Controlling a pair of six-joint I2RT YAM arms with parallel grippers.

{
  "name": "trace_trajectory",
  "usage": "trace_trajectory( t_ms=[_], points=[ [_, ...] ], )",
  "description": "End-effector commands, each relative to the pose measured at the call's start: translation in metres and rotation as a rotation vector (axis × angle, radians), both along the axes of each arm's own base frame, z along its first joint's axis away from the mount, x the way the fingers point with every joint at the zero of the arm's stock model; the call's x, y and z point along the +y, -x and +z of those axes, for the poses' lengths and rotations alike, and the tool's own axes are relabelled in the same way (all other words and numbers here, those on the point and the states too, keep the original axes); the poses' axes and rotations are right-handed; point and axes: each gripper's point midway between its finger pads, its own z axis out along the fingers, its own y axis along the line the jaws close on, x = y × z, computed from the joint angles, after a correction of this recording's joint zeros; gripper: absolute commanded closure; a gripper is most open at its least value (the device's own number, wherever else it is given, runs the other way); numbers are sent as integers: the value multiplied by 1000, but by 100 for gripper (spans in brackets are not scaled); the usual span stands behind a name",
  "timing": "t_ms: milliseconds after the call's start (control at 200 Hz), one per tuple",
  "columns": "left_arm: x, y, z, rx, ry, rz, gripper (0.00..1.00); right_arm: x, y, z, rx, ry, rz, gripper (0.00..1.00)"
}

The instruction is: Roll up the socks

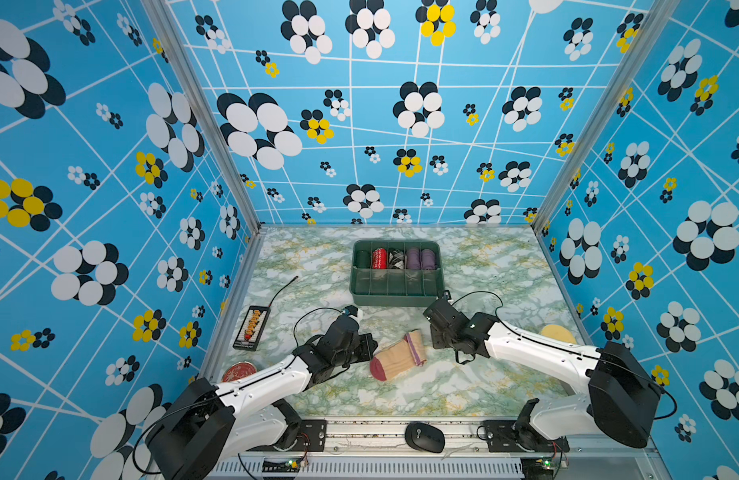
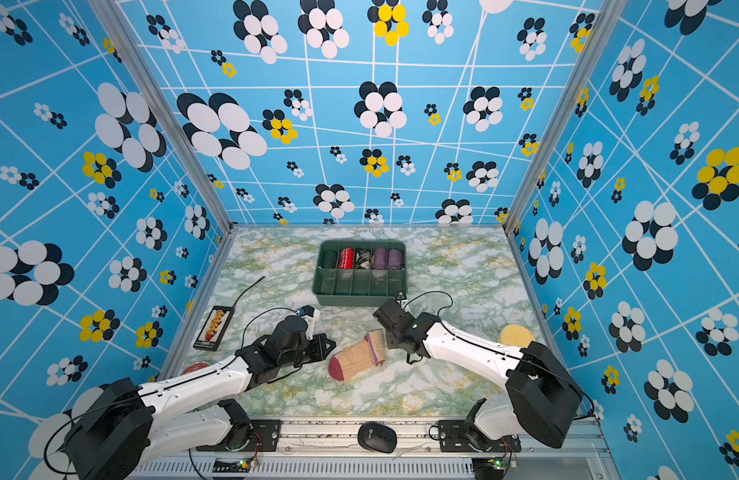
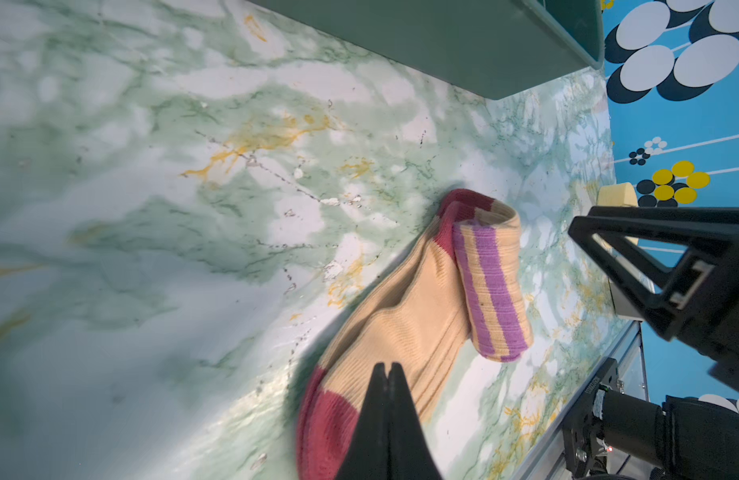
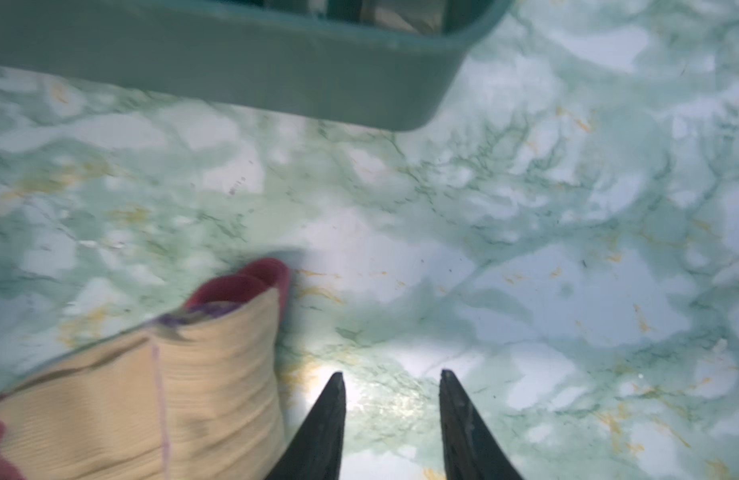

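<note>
**Left jaws:** shut together, nothing between them. In the left wrist view their tip sits over the tan foot of the socks (image 3: 421, 316), near the maroon toe. I cannot tell whether the tip presses the fabric or hangs just above it.

**Socks:** lying on the surface (image 1: 463, 386) toward the front middle, between the two arms and well in front of the green tray (image 1: 394, 297). The toe end points at the left arm. The cuff end, with the purple stripes, is turned over into one short roll. I judge the rolling barely begun.

**Right jaws:** apart and empty, over bare surface just beside the cuff roll, not touching it (right wrist view).

**How to do the step well (my judgement):**
- Left pins the toe end flat so the pair does not slide.
- Right moves across onto the roll and takes both layers.
- Right turns the roll toward the toe in short bites, keeping it tight and square to the sock's length.

**Risks:** a loose roll could spring open, or one sock could creep off the other.
</note>
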Motion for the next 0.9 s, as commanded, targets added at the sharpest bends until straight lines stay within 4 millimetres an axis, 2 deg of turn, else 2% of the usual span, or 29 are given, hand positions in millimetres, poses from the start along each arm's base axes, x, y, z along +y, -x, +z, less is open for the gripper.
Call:
trace_trajectory(
  t_ms=[0, 75, 195, 340, 475, 685, 895],
  points=[
    [-14, -5, 5, -20, -38, -45, 100, 7, -5, 2, -4, -101, -4, 62],
    [-31, -8, 10, -33, -52, -86, 100, 5, -7, -10, 27, -131, -18, 64],
    [-62, -14, 21, -64, -72, -151, 100, 13, -5, -27, 75, -188, -14, 64],
    [-93, -16, 34, -112, -69, -200, 100, 13, -4, -39, 95, -239, -35, 64],
    [-107, -14, 36, -119, -54, -221, 100, 8, -5, -48, 113, -291, -60, 65],
    [-125, -1, 22, -70, -61, -282, 100, 6, -6, -55, 125, -355, -89, 65],
    [-125, 2, 10, -56, -97, -289, 100, 10, -5, -57, 139, -374, -79, 65]
  ],
)
